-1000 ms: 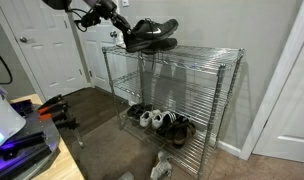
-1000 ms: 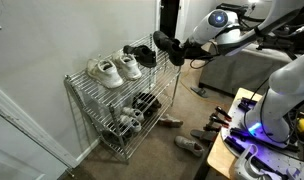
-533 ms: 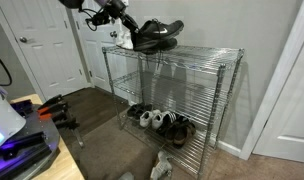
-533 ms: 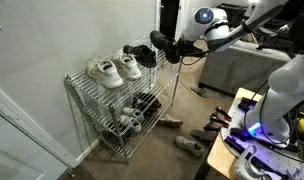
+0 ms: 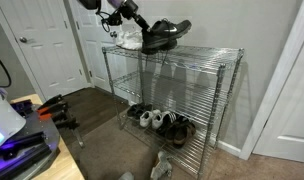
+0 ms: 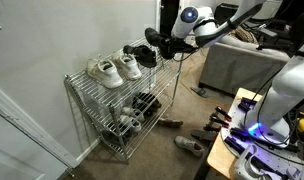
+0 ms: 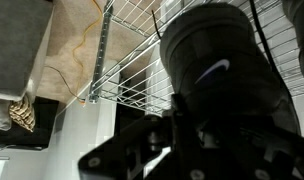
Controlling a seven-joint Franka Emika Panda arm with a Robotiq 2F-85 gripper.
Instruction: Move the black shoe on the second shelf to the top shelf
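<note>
My gripper (image 5: 135, 16) is shut on a black shoe (image 5: 166, 33) and holds it just above the top shelf of the wire rack (image 5: 207, 62). In an exterior view the gripper (image 6: 172, 45) holds the shoe (image 6: 156, 38) over the rack's far end, above another black shoe (image 6: 139, 56) that lies on the top shelf. In the wrist view the black shoe (image 7: 220, 70) fills the frame over the wire shelf (image 7: 132, 75). My gripper (image 7: 190, 140) is a dark shape below it and its jaws are hard to make out.
A pair of white sneakers (image 6: 113, 70) lies on the top shelf, also seen in an exterior view (image 5: 126, 39). Several shoes (image 5: 160, 121) sit on the bottom shelf. Loose shoes (image 6: 189, 143) lie on the carpet. A white door (image 5: 44, 50) stands beside the rack.
My gripper has carried the black shoe further along over the top shelf, past the white sneakers.
</note>
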